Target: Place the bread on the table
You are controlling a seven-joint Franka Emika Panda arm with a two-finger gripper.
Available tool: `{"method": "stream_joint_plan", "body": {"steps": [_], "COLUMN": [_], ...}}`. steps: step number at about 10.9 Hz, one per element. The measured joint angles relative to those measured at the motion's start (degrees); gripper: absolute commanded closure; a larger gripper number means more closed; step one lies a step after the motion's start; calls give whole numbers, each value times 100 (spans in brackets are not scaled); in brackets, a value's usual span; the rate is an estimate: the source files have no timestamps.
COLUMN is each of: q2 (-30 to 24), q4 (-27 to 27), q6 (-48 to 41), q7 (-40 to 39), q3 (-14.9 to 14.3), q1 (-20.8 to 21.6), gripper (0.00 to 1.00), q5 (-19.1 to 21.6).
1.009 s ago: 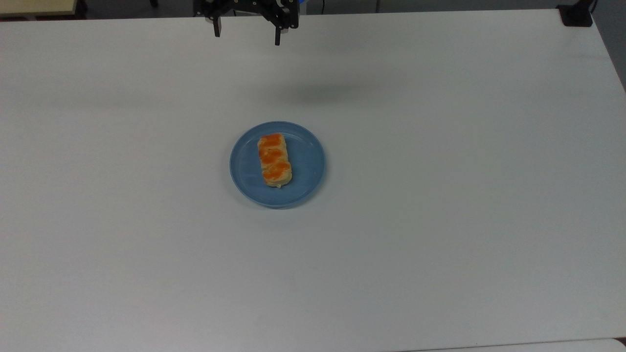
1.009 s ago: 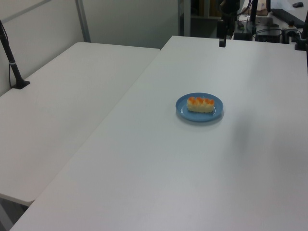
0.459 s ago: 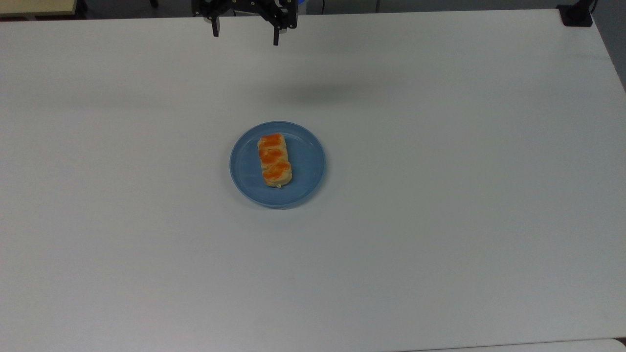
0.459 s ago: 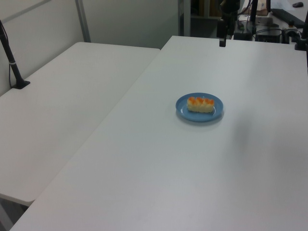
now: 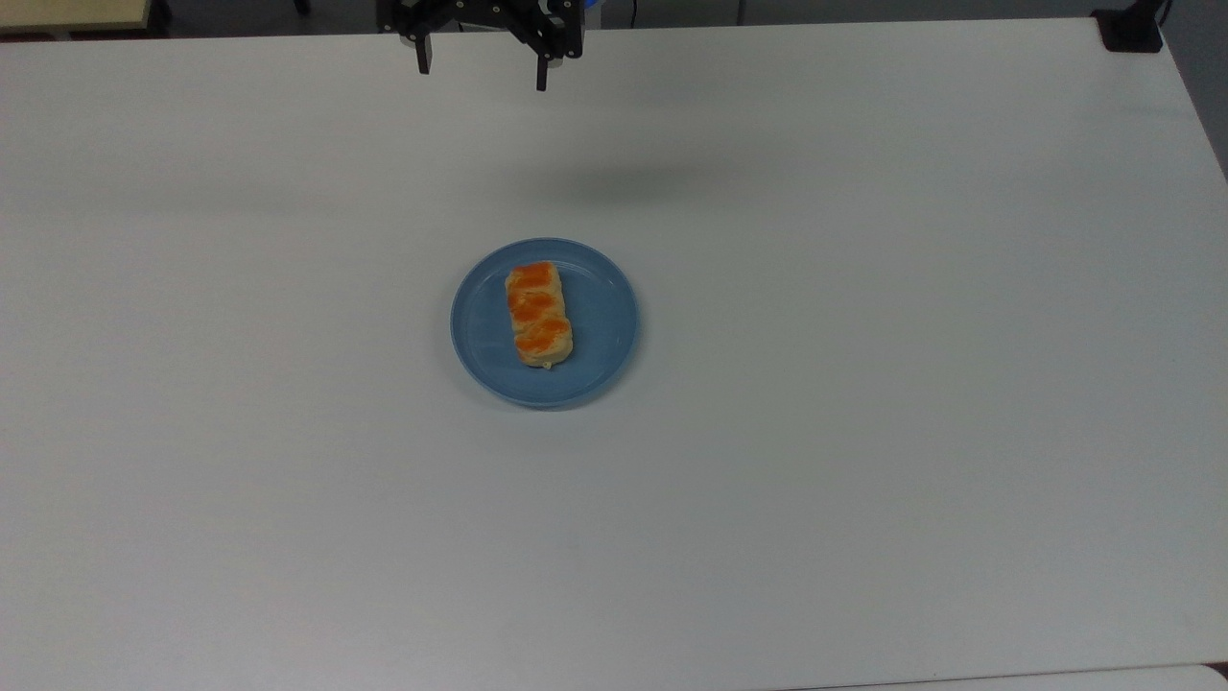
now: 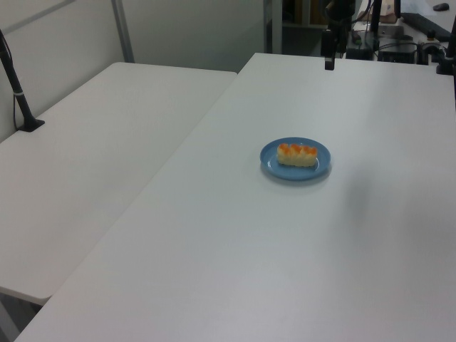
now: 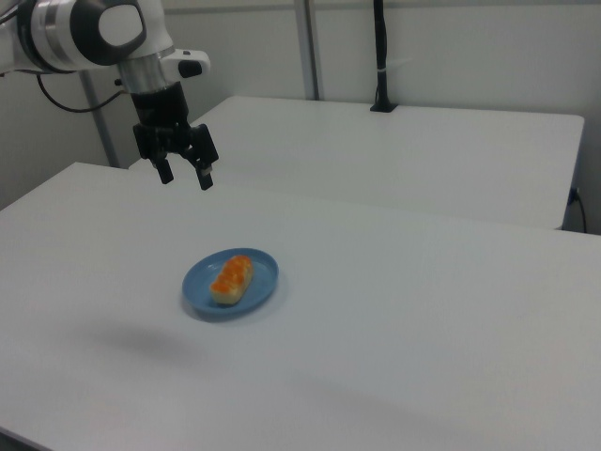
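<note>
While the small oblong pale-tan bread [image 5: 539, 315] with its three glossy orange patches lies on the round blue plate [image 5: 600, 331], we see the black two-finger gripper [image 5: 483, 65] hanging in the air well apart from it, above the far part of the large flat matte white table [image 5: 863, 384] near the top view's upper edge. Its two fingers [image 5: 423, 58] are spread wide and nothing sits between them.

In the right view we find the gripper [image 7: 185, 175] pointing downward on the white and black arm [image 7: 89, 33], up and toward the right view's left of the plate [image 7: 258, 287], clear of the tabletop [image 7: 423, 310]. The bread [image 7: 231, 278] rests across the middle of the plate, wholly inside its rim.

In the left view we see the plate [image 6: 271, 158] near the middle of the table [image 6: 249, 249] with the bread [image 6: 296, 154] lying lengthwise on it, and the gripper [image 6: 328, 57] far behind it near the table's back edge. A second white table [image 6: 92, 157] stands beside the first, on the left view's left, with a black post [image 6: 18, 89] rising from it
</note>
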Motion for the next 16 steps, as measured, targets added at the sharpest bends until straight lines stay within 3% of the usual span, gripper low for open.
{"method": "stream_joint_plan", "body": {"steps": [4, 12, 16], "q2": [183, 1626, 2087], "q4": [-87, -220, -222], "q6": [171, 1532, 1849], "q7": [-19, -113, 1], "q3": [-2, 32, 58], "q1": [-85, -189, 11], "gripper": [0, 0, 0], "q5": [0, -37, -37]}}
